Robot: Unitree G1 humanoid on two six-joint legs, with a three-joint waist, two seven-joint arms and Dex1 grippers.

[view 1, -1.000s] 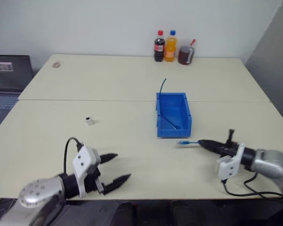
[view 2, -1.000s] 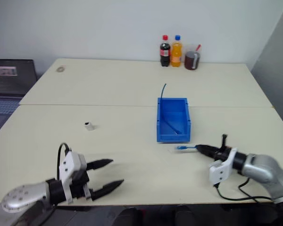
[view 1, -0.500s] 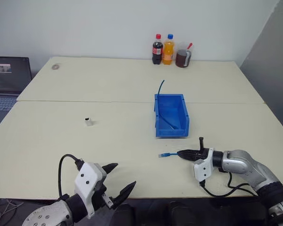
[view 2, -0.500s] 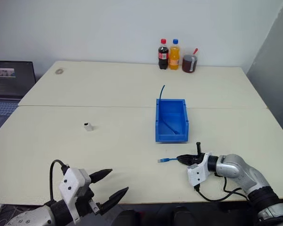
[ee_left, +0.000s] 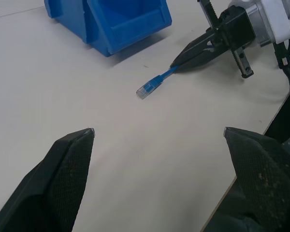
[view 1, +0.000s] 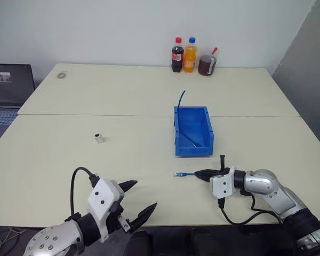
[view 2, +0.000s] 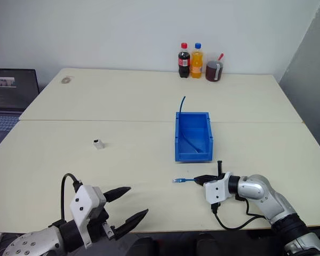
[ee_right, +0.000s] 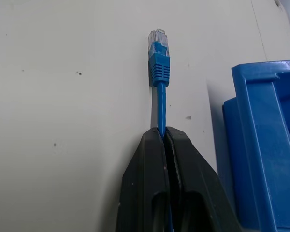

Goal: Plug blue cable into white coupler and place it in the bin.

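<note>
My right gripper (view 1: pixel 198 173) is shut on the light-blue cable (ee_right: pixel 159 99), low over the table in front of the blue bin (view 1: pixel 193 150). A short length of cable sticks out past the fingertips, and its plug (view 1: pixel 178 174) points left, towards my left arm. The bin stands at mid-table, a hand's width beyond the right gripper. The small white coupler (view 1: pixel 98 138) sits alone on the table far to the left. My left gripper (view 1: pixel 144 194) hovers open with nothing in it near the table's front edge, well short of the coupler. The left wrist view shows the plug (ee_left: pixel 146 89) between its spread fingers (ee_left: pixel 70 159).
A darker thin blue cable (view 1: pixel 182 99) lies in the bin and pokes up over its far rim. Two bottles (view 1: pixel 183 54) and a dark cup (view 1: pixel 207 64) stand at the table's far edge. A laptop (view 1: pixel 5 90) sits off to the far left.
My right gripper has carried the cable to the left along the front of the table and rolled at the wrist. The left gripper has stayed open and moved only slightly; the camera view has shifted.
</note>
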